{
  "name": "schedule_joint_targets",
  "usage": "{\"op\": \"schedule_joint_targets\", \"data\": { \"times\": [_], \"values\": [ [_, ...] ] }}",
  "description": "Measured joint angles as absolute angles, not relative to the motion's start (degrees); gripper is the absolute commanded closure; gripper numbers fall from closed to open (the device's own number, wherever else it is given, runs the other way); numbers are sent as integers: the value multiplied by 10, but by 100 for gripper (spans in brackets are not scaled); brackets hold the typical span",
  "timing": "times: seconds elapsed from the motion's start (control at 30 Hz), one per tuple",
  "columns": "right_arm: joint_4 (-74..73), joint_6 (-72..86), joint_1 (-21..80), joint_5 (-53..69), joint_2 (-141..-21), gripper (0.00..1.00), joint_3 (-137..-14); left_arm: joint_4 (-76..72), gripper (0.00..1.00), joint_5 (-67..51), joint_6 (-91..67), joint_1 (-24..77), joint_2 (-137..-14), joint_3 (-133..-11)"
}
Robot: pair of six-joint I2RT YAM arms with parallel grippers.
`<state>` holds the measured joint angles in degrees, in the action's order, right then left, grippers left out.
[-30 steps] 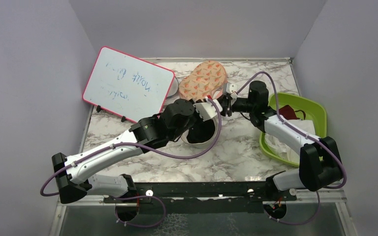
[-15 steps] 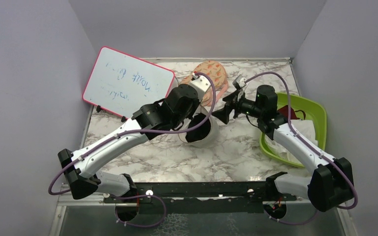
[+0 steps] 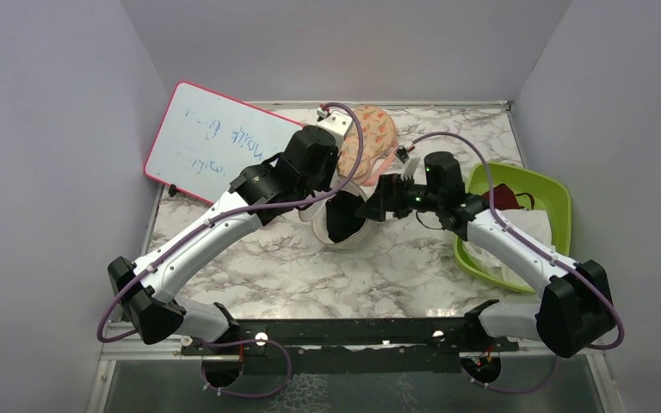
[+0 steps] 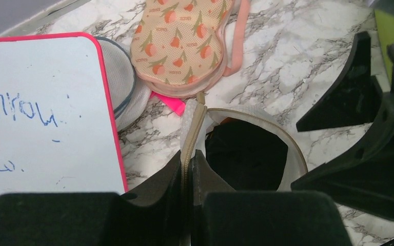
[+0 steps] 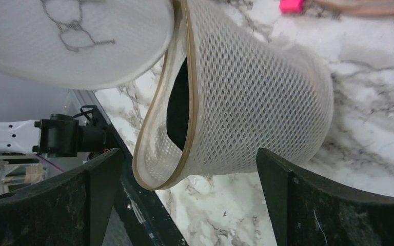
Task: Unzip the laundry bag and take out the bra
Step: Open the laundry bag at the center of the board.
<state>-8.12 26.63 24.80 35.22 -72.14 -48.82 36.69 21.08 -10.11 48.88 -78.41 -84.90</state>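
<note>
**A:** Where is the laundry bag (image 3: 344, 225) sitting?

**B:** It is standing upright on the marble table (image 3: 310, 267), near the middle. Its zip is gaping and its lid (image 5: 77, 36) is swinging clear of the rim.

**A:** What is the left tool (image 4: 187, 177) doing?

**B:** It is pinching a zip-trimmed edge of the bag, with its fingers (image 4: 154, 192) pressing together on the mesh.

**A:** And the right tool (image 3: 372, 206)?

**B:** It is hovering just beside the bag's mouth, its jaws standing wide apart.

**A:** Is the bra showing?

**B:** I cannot tell, as the inside is looking only dark.

**A:** What is lying around it?

**B:** A peach case (image 3: 363, 138) is resting behind it. A whiteboard (image 3: 224, 155) is leaning at the left, and a green tray (image 3: 551, 194) at the right is holding a dark red cloth (image 3: 503, 196).
</note>
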Motion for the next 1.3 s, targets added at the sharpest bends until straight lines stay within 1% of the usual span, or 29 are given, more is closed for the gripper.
{"op": "schedule_joint_targets", "data": {
  "times": [0.13, 0.27, 0.4, 0.57, 0.73, 0.8, 0.9, 1.07, 1.2, 1.3],
  "values": [
    [-116, 294, 311, 289, -739, 0, -488, 368, 100, 196, -112, 479, -790, -849],
    [-170, 315, 359, 194, -756, 1, -491, 369, 100, 189, -124, 477, -790, -849],
    [-212, 319, 363, 126, -761, 5, -491, 369, 100, 188, -134, 477, -788, -847],
    [-243, 302, 355, 58, -761, 6, -492, 373, 100, 187, -134, 468, -775, -821],
    [-252, 269, 305, 50, -766, 6, -498, 391, 100, 180, -134, 448, -761, -799],
    [-260, 255, 274, 49, -785, 5, -514, 397, 100, 172, -134, 441, -753, -788],
    [-279, 234, 265, 48, -819, 5, -558, 406, 100, 156, -134, 430, -743, -771],
    [-329, 186, 266, 43, -864, 0, -656, 424, 100, 139, -135, 415, -736, -740],
    [-348, 145, 266, 44, -854, 0, -684, 432, 92, 138, -141, 402, -725, -694],
    [-358, 127, 266, 55, -838, 0, -684, 439, 88, 146, -149, 394, -724, -671]
  ]
}}
